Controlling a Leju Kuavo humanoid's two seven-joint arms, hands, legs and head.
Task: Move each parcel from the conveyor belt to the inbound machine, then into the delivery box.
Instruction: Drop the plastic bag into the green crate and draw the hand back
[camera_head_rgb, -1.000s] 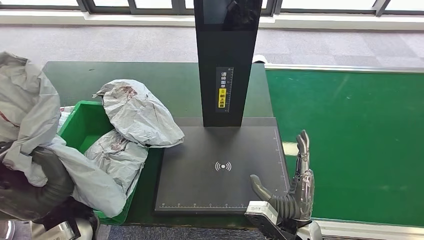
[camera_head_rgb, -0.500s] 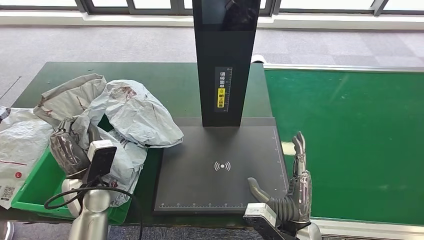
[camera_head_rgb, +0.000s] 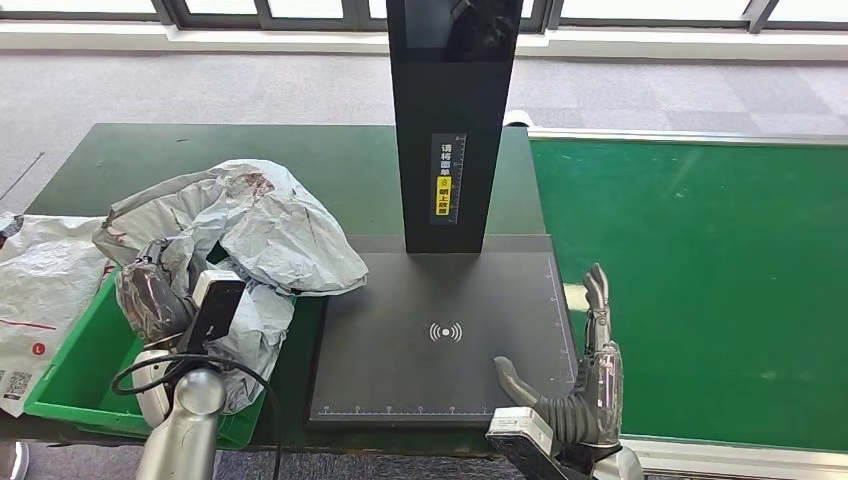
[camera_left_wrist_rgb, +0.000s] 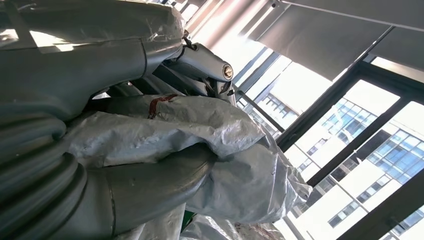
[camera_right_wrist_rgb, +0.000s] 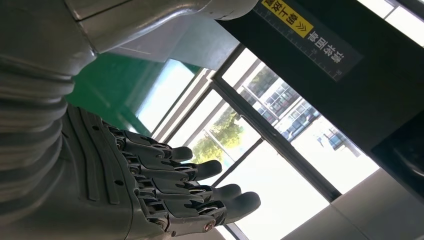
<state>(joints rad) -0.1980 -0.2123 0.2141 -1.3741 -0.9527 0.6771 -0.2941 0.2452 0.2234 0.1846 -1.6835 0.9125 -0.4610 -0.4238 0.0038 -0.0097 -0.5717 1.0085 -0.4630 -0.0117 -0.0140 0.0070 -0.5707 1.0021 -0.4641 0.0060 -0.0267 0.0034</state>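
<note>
Your left hand (camera_head_rgb: 150, 300) grips the grey parcel (camera_head_rgb: 165, 215) right above the green delivery box (camera_head_rgb: 75, 375); your right hand (camera_head_rgb: 585, 385), open, waits beside the conveyor belt (camera_head_rgb: 700, 280).

Left hand (camera_head_rgb: 150, 300) apparently clenched, palm hidden; right hand (camera_head_rgb: 585, 375) upright, fingers straight, thumb out.

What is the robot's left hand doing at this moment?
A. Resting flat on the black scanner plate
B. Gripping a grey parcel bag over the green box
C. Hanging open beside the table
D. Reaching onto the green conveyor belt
B: the left hand has its fingers closed around a crumpled grey parcel bag above the green box, and the left wrist view shows the thumb pressed on that bag.
</note>
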